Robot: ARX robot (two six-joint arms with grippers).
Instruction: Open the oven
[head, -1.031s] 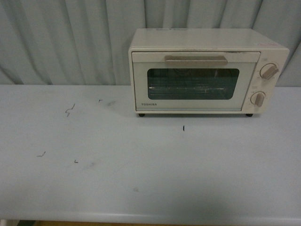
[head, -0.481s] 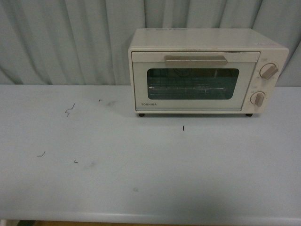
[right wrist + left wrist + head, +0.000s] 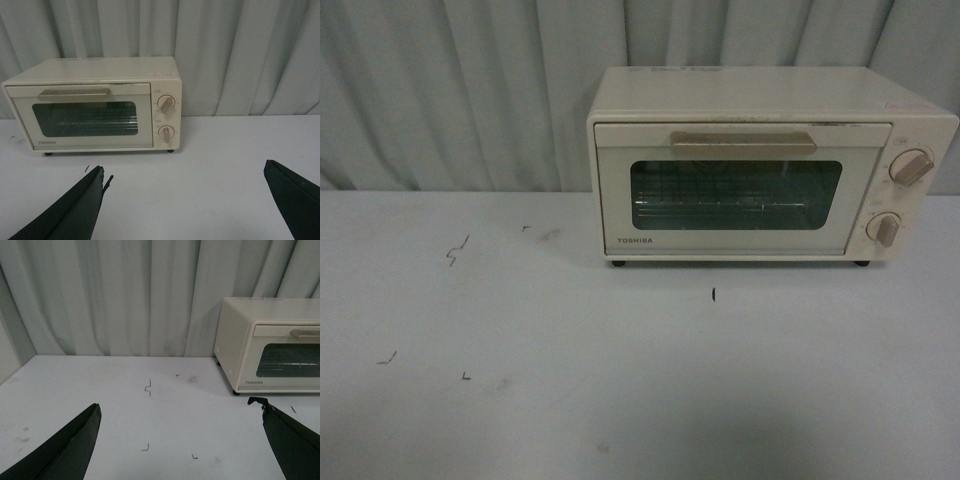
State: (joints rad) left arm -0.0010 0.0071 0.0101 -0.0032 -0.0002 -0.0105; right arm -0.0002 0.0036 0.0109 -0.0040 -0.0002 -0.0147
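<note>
Open tabletop [image 3: 620,390] lies in front and left of the oven [image 3: 760,100]; a curtain [image 3: 470,90] closes off the space behind it.

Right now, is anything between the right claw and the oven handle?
Nothing visible. In the right wrist view the open right claw faces the oven across bare table. The handle on the shut door is uncovered.

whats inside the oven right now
Through the glass window of the shut door, a wire rack shows inside the oven. The rest of the cavity is too dark to tell.
</note>
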